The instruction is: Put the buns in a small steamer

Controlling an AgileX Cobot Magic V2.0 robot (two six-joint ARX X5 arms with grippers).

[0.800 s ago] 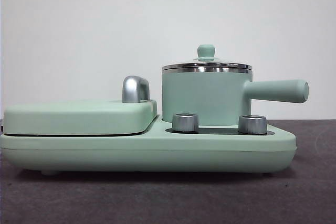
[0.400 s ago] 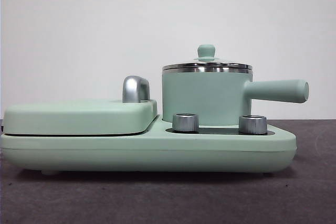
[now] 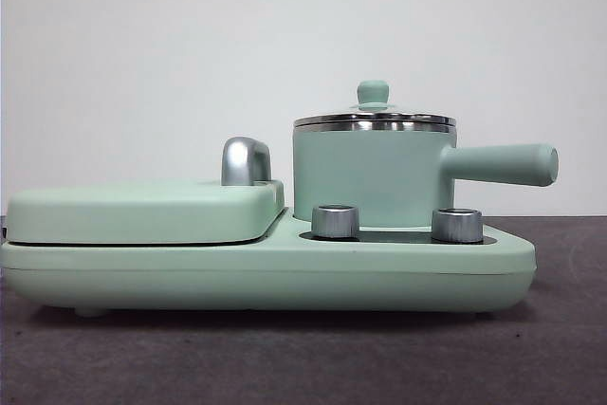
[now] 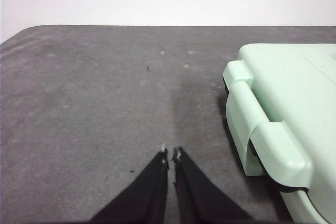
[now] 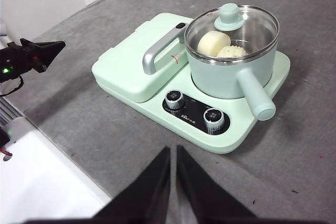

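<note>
The small steamer (image 3: 370, 173) stands on the right side of a mint-green cooker base, its stick handle pointing right and its glass lid with the green knob (image 5: 229, 16) in place. Through the lid in the right wrist view I see both buns inside the steamer (image 5: 226, 80): the smooth cream one (image 5: 212, 43) and the ridged one (image 5: 232, 52) beside it. My right gripper (image 5: 173, 150) hangs shut well above and in front of the cooker, holding nothing. Off the cooker's left end, my left gripper (image 4: 170, 155) is shut over bare grey table.
The flat grill lid (image 3: 142, 211) with its chrome handle (image 3: 245, 160) covers the cooker's left half. Two steel knobs (image 3: 335, 221) (image 3: 456, 225) sit in front of the steamer. A black arm part (image 5: 31, 56) shows beyond the table's left edge.
</note>
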